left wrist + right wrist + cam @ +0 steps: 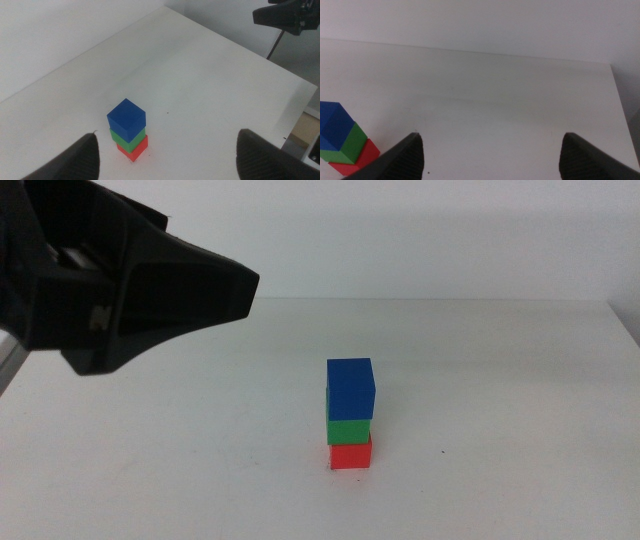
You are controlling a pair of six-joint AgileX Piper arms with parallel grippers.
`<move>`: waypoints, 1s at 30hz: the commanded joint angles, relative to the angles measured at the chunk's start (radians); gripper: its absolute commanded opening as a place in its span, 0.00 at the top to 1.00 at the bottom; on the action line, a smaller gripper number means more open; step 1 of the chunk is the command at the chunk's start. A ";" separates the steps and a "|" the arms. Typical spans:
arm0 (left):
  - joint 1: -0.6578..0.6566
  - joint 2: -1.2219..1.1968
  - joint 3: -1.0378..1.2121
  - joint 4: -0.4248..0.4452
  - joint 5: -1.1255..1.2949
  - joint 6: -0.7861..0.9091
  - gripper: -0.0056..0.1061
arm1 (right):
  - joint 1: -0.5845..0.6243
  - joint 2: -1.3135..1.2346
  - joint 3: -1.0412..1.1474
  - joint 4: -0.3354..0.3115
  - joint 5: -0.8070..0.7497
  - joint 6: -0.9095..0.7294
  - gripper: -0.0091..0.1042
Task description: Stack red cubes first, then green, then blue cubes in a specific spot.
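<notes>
1. Where the stack stands mid-table, the red cube (351, 454) sits lowest, the green cube (349, 430) on it and the blue cube (350, 389) on top, slightly askew.
2. The left gripper (167, 155), jaws spread and empty, hangs above and to the stack's left; it looks the nearer.
3. The right gripper (492, 152), likewise spread and empty, waits off to the stack's right.

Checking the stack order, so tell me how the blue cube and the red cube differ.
The blue cube sits at the top of the stack, the red cube at the bottom on the table. The blue cube looks slightly larger than the red cube. Both are plain matte cubes, each touching the green cube between them.
</notes>
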 commanded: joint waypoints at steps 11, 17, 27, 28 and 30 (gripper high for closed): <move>0.001 -0.021 0.033 0.064 -0.052 -0.002 0.11 | -0.009 -0.005 0.008 0.004 -0.023 -0.016 0.10; 0.127 -0.191 0.409 0.085 -0.550 -0.002 0.11 | -0.009 -0.005 0.009 0.006 -0.024 -0.016 0.10; 0.569 -0.647 1.042 0.118 -0.686 -0.003 0.11 | -0.020 -0.280 0.452 0.037 -0.590 -0.016 0.10; 0.602 -0.692 1.096 0.109 -0.686 -0.003 0.11 | -0.034 -0.340 0.514 0.002 -0.590 -0.016 0.10; 0.651 -0.765 1.178 0.090 -0.688 -0.003 0.11 | -0.067 -0.446 0.614 -0.065 -0.546 -0.016 0.10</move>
